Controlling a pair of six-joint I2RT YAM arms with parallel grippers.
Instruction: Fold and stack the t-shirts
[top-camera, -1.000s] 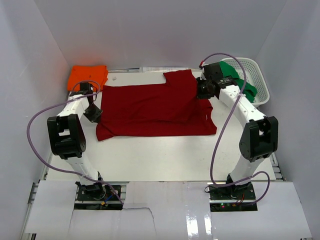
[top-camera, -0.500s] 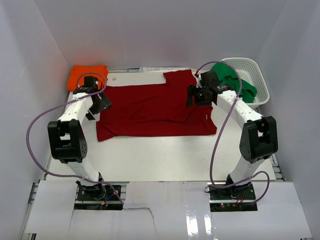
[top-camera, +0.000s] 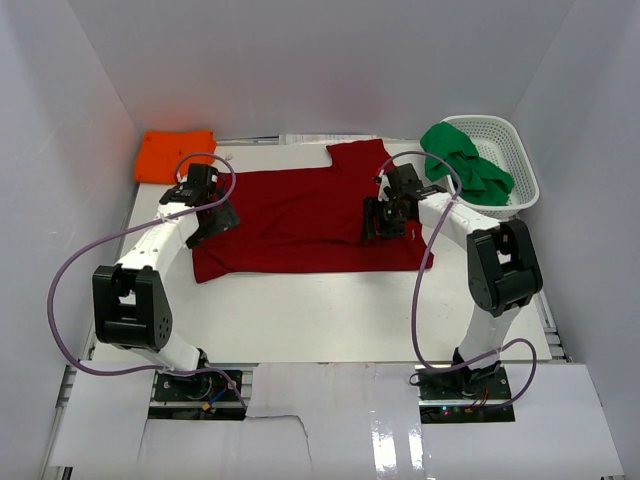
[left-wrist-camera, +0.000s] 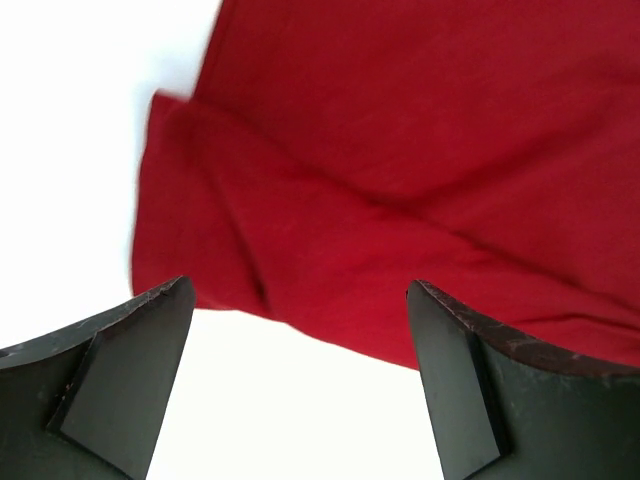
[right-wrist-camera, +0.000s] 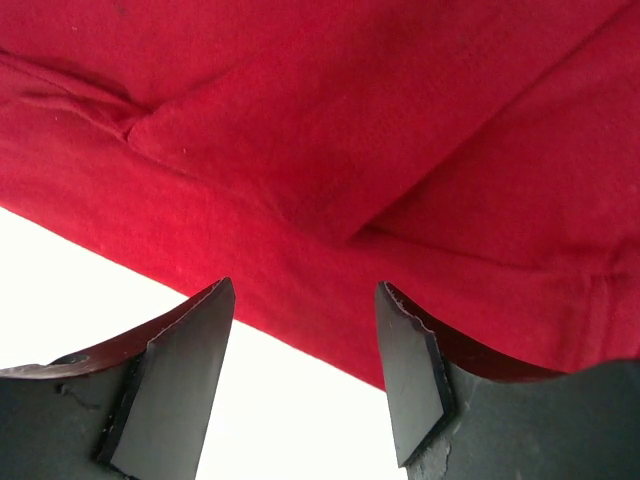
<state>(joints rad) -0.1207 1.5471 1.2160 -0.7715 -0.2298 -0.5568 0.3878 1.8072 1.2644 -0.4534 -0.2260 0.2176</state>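
A dark red t-shirt (top-camera: 290, 215) lies spread across the middle of the table, its upper right part folded over. My left gripper (top-camera: 214, 217) hovers over its left edge, open, with nothing between the fingers. In the left wrist view the gripper (left-wrist-camera: 300, 375) frames the red shirt (left-wrist-camera: 400, 170) and bare white table. My right gripper (top-camera: 380, 218) is over the shirt's right part, also open and empty. In the right wrist view that gripper (right-wrist-camera: 300, 365) frames the red hem (right-wrist-camera: 330, 150). A folded orange t-shirt (top-camera: 175, 155) sits at the back left. A green t-shirt (top-camera: 465, 165) hangs over the basket.
A white lattice basket (top-camera: 510, 150) stands at the back right corner. White walls enclose the table on three sides. Purple cables loop out beside both arms. The white table (top-camera: 320, 310) shows bare in front of the red shirt.
Both grippers have gone from shut to open. The left one moved right onto the shirt's left edge. The right one moved left and nearer, away from the basket.
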